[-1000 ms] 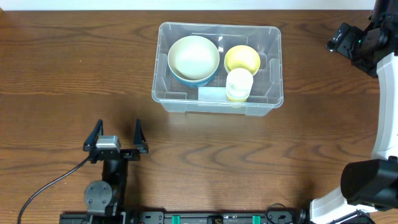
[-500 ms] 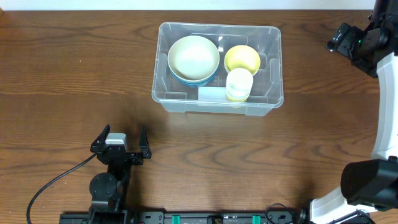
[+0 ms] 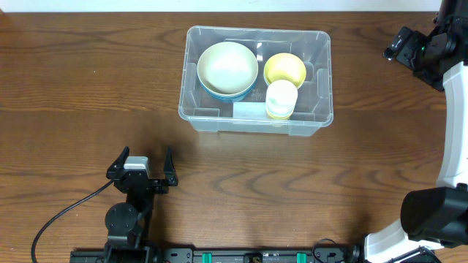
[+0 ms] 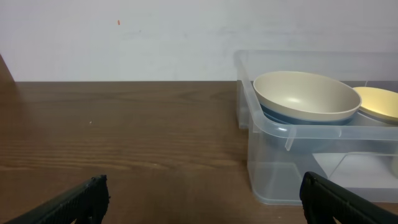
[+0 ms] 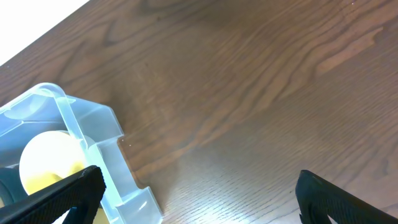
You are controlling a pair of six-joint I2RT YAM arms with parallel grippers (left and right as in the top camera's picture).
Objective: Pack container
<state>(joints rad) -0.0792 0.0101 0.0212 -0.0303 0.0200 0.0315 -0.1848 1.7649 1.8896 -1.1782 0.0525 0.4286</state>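
Observation:
The clear rectangular container (image 3: 321, 88) stands at the back middle of the table. Inside it, a cream bowl (image 3: 227, 67) nests in a blue bowl at the left, a yellow bowl (image 3: 284, 69) lies at the right, and a white cup (image 3: 281, 98) stands in front of the yellow one. My left gripper (image 3: 145, 154) is open and empty near the front edge, well short of the container (image 4: 267, 155), facing it. My right gripper (image 3: 398, 45) hangs open and empty off the container's right end; its wrist view shows the container's corner (image 5: 99, 130) and the yellow bowl (image 5: 46, 155).
Dark wooden tabletop (image 3: 73, 88) surrounds the container on all sides. A black cable (image 3: 58, 219) runs from the left gripper toward the front left. The right arm's white column (image 3: 457, 146) stands along the right edge. A white wall (image 4: 124, 43) rises behind the table.
My left gripper has lowered a little toward the table and shifted slightly right, then stopped. The right arm and the container's contents have not moved.

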